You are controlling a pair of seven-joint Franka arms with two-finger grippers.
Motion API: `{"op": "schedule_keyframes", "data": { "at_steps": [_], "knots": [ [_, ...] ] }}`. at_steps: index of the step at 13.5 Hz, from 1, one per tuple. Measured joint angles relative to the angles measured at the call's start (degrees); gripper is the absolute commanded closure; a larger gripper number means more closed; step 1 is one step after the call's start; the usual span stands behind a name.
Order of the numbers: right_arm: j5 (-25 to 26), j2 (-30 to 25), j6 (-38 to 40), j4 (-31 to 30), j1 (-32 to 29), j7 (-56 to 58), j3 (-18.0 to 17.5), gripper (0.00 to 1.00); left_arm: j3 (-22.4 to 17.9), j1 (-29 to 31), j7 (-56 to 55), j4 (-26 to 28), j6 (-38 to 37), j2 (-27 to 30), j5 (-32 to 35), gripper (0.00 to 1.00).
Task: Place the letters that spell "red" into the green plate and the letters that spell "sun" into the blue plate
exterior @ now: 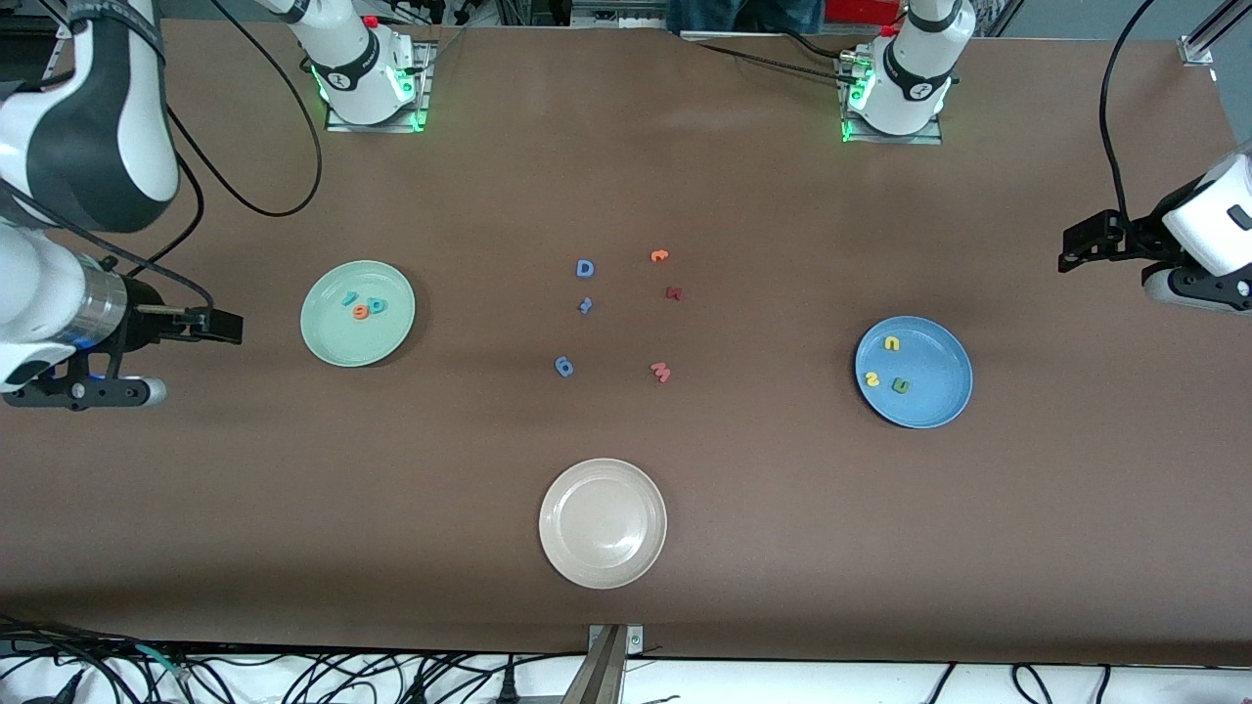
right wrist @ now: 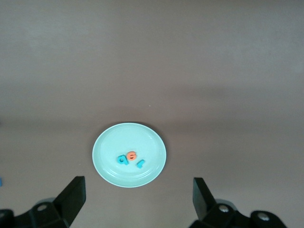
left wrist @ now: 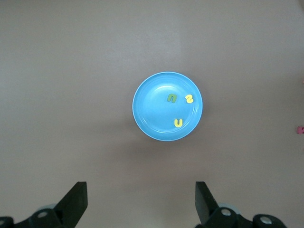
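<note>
The green plate (exterior: 337, 337) (right wrist: 114, 142) lies toward the right arm's end of the table. In it lie a teal "r" (exterior: 349, 299) (right wrist: 140, 164), an orange "e" (exterior: 360, 312) (right wrist: 132, 155) and a teal "d" (exterior: 377, 305) (right wrist: 123, 159). The blue plate (exterior: 934, 391) (left wrist: 152, 114) holds a yellow "s" (exterior: 871, 379) (left wrist: 189, 99), a yellow "u" (exterior: 891, 343) (left wrist: 178, 123) and a green "n" (exterior: 900, 386) (left wrist: 171, 98). My right gripper (exterior: 88, 393) (right wrist: 137, 179) hangs open and empty, high over the table beside the green plate. My left gripper (exterior: 1198, 288) (left wrist: 140, 185) hangs open and empty beside the blue plate.
Loose letters lie mid-table between the plates: a blue "D" (exterior: 585, 268), an orange letter (exterior: 659, 256), a dark red one (exterior: 674, 292), two small blue ones (exterior: 585, 305) (exterior: 563, 366) and a pink "w" (exterior: 660, 372). A beige plate (exterior: 603, 537) sits nearer the front camera.
</note>
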State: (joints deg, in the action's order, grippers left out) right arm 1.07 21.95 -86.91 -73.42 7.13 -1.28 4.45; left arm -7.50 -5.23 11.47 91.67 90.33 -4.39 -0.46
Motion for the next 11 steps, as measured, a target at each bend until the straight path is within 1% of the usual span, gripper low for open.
{"op": "schedule_keyframes", "data": {
  "at_steps": [1,2,6,11],
  "knots": [
    [0.3,-0.8,0.2,0.0,-3.5,-0.5,-3.6,0.01,0.0,0.0,0.0,0.0,0.0,0.0,0.0,0.0],
    [0.3,-1.5,0.4,-0.3,-5.7,-1.2,-5.4,0.01,0.0,0.0,0.0,0.0,0.0,0.0,0.0,0.0],
    [0.3,-5.2,-3.3,-6.6,-7.7,-1.7,-7.4,0.0,0.0,0.0,0.0,0.0,0.0,0.0,0.0,0.0],
    [0.4,-6.1,-3.0,-7.8,-7.8,-2.7,-8.0,0.0,0.0,0.0,0.0,0.0,0.0,0.0,0.0,0.0]
  ]
}}
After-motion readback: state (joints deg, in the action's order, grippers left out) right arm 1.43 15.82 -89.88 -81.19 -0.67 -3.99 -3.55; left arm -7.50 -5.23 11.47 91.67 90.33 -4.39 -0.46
